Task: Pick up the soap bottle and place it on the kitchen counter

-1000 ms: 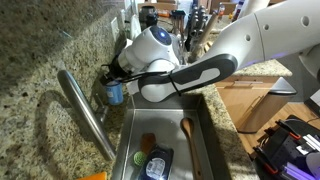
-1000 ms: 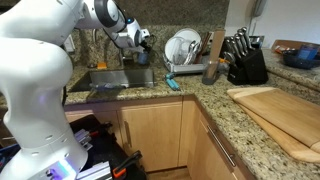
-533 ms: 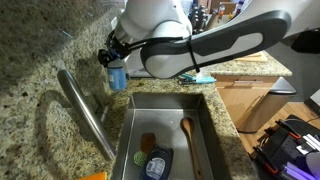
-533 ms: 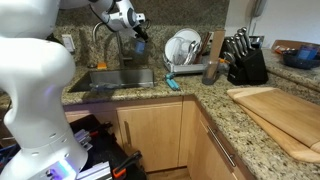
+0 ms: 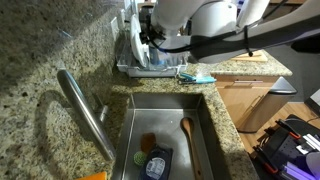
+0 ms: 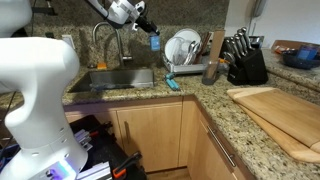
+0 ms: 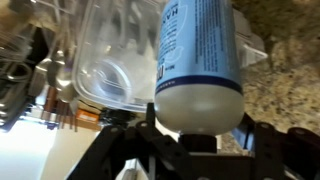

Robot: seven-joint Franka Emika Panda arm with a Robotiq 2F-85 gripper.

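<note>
In an exterior view: claw is clamped on the soap bottle, which hangs mid-air left of the dish rack, well off the worktop. Judged: carry phase. Swing clear of the rack & faucet, pick bare granite, lower slowly, and let go only once the base sits flat.

In an exterior view: arm hides the bottle, can't make it out. The sink lies open below, so don't release over it.

Wrist view: bottle fills the frame, w/ the claw gripping its rounded end. Light blue label w/ blue print, blue edge. Smooth and round, so it prob. slips or twists easily.
</note>
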